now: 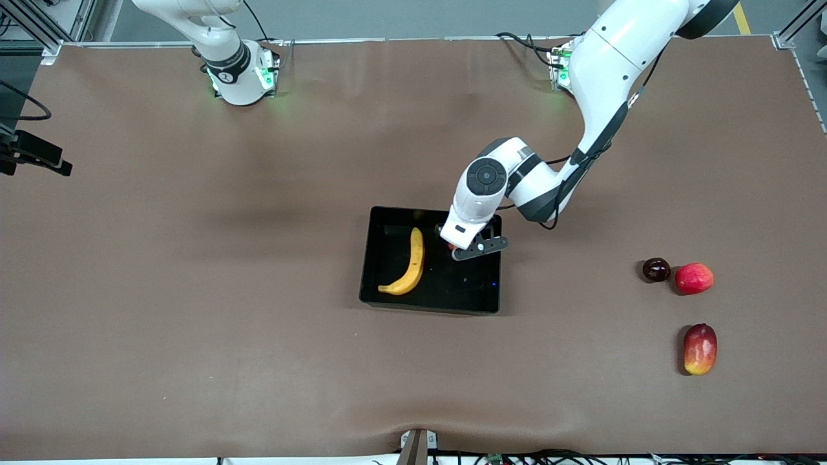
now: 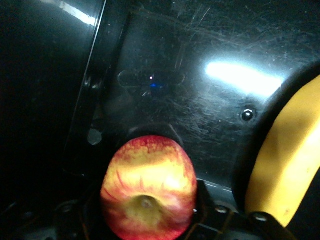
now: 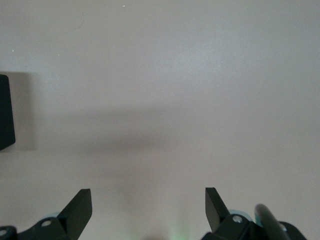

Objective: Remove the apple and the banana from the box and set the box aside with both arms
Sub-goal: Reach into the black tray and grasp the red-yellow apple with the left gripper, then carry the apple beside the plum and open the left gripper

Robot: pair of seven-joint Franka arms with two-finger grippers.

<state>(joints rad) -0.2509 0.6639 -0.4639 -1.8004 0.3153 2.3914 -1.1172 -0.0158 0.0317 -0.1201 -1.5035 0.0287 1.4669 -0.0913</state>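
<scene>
Banana [image 1: 409, 265] and apple [image 2: 148, 187] both lie in the box [image 1: 387, 303], nothing removed yet, as the left gripper [image 1: 460, 247] straddles the apple, grip uncertain; the right gripper [image 3: 148, 207] waits wide open.

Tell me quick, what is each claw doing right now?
Left gripper: down in the box, around the apple; whether it grips yet cannot be told.
Right gripper: open, holding nothing, waiting above bare table.
</scene>
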